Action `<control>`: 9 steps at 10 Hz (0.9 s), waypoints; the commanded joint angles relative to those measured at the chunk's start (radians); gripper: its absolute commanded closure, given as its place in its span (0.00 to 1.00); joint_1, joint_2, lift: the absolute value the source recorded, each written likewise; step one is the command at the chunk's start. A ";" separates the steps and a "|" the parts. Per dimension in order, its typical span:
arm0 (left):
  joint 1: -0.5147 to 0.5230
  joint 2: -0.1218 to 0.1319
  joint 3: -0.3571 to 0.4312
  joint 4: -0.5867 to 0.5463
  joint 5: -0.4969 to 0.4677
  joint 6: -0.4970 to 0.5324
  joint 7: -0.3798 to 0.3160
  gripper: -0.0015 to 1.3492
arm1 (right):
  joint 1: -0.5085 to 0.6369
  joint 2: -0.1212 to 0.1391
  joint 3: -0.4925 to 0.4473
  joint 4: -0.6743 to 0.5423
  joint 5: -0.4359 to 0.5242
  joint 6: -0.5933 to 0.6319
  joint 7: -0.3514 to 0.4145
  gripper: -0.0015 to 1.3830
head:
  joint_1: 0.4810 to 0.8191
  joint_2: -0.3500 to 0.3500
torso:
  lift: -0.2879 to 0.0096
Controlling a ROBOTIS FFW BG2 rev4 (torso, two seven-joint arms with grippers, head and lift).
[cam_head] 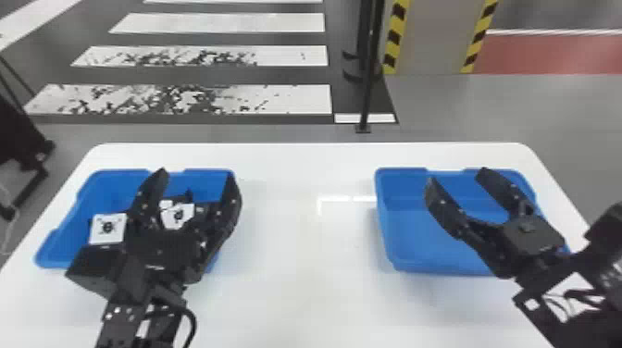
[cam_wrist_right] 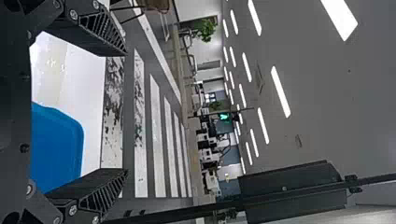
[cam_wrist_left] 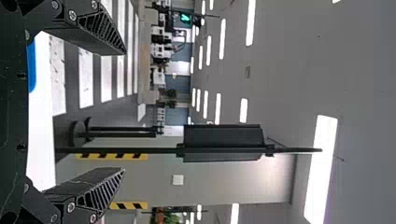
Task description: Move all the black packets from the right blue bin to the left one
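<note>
Over the left blue bin [cam_head: 67, 245], my left gripper [cam_head: 195, 176] stands open, its fingers spread above the bin's far part. Dark packets [cam_head: 203, 200] show in the bin between and behind those fingers, partly hidden by them. A white square label [cam_head: 107, 228] with a black mark lies beside the gripper's left side. In the left wrist view the left gripper [cam_wrist_left: 124, 111] has nothing between its fingertips. Above the right blue bin [cam_head: 407, 231], my right gripper [cam_head: 457, 177] is open; plain blue bin floor is visible around its fingers. The right wrist view shows this gripper [cam_wrist_right: 126, 112] with its fingers wide apart.
Both bins stand on a white table [cam_head: 305, 231], with a wide stretch of tabletop between them. Beyond the far edge, a thin black pole [cam_head: 368, 69] rises from the floor. A dark stand [cam_head: 21, 139] is off the table's left side.
</note>
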 commanded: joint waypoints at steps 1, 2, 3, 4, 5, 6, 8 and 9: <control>0.053 0.008 -0.011 -0.106 -0.030 0.117 0.070 0.13 | 0.027 0.003 0.019 -0.016 0.051 -0.001 -0.028 0.12 | 0.63 0.52 | 0.40; 0.073 0.011 -0.014 -0.146 -0.032 0.210 0.096 0.13 | 0.039 0.004 0.023 -0.026 0.043 0.007 -0.058 0.12 | 0.63 0.53 | 0.40; 0.088 0.005 -0.003 -0.153 -0.032 0.235 0.106 0.13 | 0.064 0.004 0.023 -0.058 0.039 0.019 -0.098 0.12 | 0.63 0.53 | 0.40; 0.105 0.003 0.003 -0.175 -0.032 0.232 0.130 0.13 | 0.091 0.004 0.023 -0.092 0.037 0.034 -0.134 0.13 | 0.63 0.53 | 0.40; 0.105 0.000 0.013 -0.180 -0.028 0.218 0.130 0.13 | 0.093 0.006 0.023 -0.094 0.037 0.034 -0.137 0.13 | 0.63 0.54 | 0.40; 0.105 0.000 0.015 -0.182 -0.026 0.213 0.132 0.13 | 0.091 0.009 0.023 -0.085 0.031 0.034 -0.137 0.13 | 0.63 0.55 | 0.40; 0.127 -0.001 0.025 -0.197 -0.016 0.210 0.130 0.13 | 0.086 0.012 0.027 -0.087 0.031 0.034 -0.137 0.13 | 0.63 0.56 | 0.40; 0.139 0.000 0.023 -0.214 -0.014 0.205 0.130 0.13 | 0.088 0.012 0.027 -0.089 0.027 0.034 -0.137 0.13 | 0.63 0.57 | 0.40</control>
